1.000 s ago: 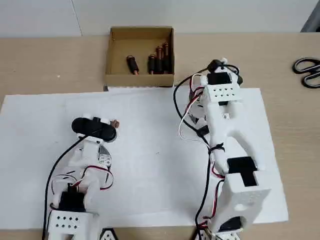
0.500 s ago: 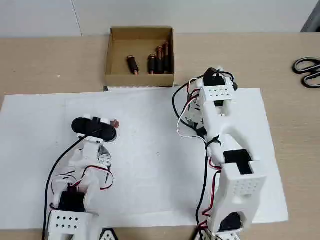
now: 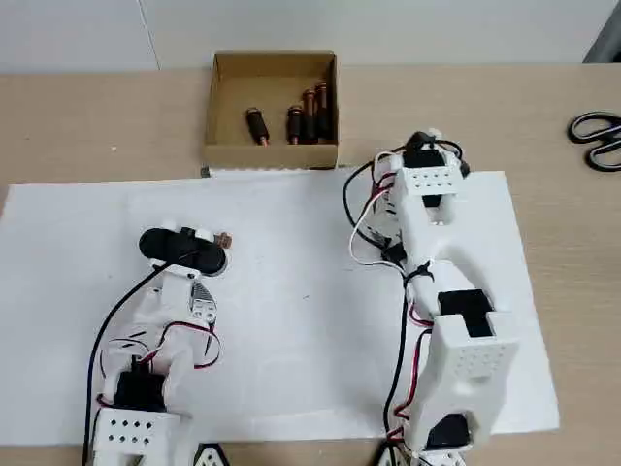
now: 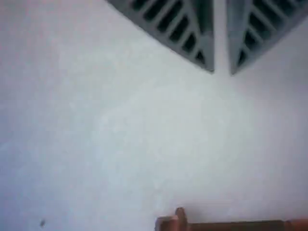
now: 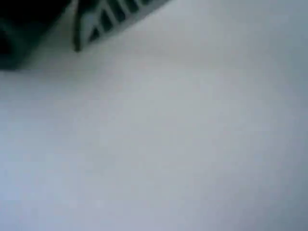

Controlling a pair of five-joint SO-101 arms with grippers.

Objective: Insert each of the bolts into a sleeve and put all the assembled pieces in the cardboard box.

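I've got my left gripper pinched to a narrow slit, empty, over the white sheet, copper piece just right of it, not touching, cardboard box farther off holding assembled pieces.

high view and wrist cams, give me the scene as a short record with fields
box: cardboard box at the far edge of the white sheet
in box: assembled pieces lying flat
left claw: low over the sheet, fingers close together, nothing between
loose: copper piece on the sheet beside the left claw
right arm: stretched along the sheet's right side
off sheet: scissors, far right
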